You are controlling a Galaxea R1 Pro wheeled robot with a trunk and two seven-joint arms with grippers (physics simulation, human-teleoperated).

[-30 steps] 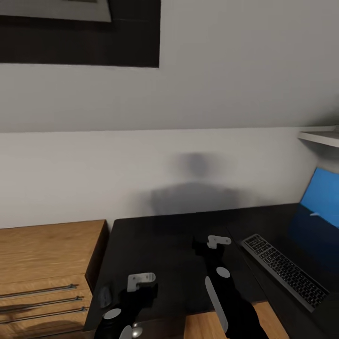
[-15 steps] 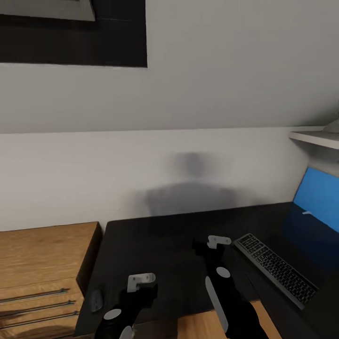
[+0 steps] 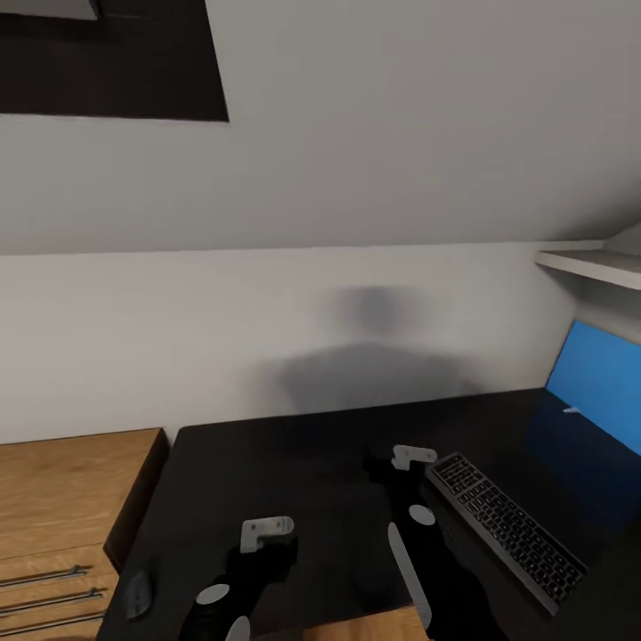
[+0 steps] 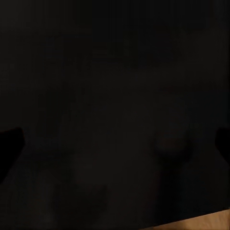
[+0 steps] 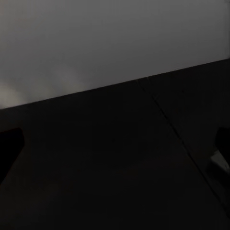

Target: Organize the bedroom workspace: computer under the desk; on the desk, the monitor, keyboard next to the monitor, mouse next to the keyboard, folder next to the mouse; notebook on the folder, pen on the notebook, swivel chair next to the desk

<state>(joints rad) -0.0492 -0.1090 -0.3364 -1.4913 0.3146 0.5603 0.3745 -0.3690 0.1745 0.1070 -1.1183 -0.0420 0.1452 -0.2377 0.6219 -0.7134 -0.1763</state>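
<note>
Two black arms over the black table (image 3: 294, 445). Left hand (image 3: 267, 531) and right hand (image 3: 412, 457) both empty, fingers spread apart. Keyboard (image 3: 503, 529) on the table just beside the right hand. Small black mouse (image 3: 137, 594) near the table's left edge, next to the oak drawer unit (image 3: 62, 499).

Desk (image 3: 294, 463): set against the back wall (image 3: 267, 320), spanning the middle and right of the head view. Drawer unit (image 3: 62, 499): directly left of the desk, touching its side. Mouse (image 3: 137, 594): on the desk top at its near left corner, just beside the drawer unit. Keyboard (image 3: 503, 527): on the desk's right part, lying at an angle, well apart from the mouse. Back panel (image 3: 598, 378): upright behind and right of the keyboard. Shelf (image 3: 592, 265): on the wall above the panel.
</note>
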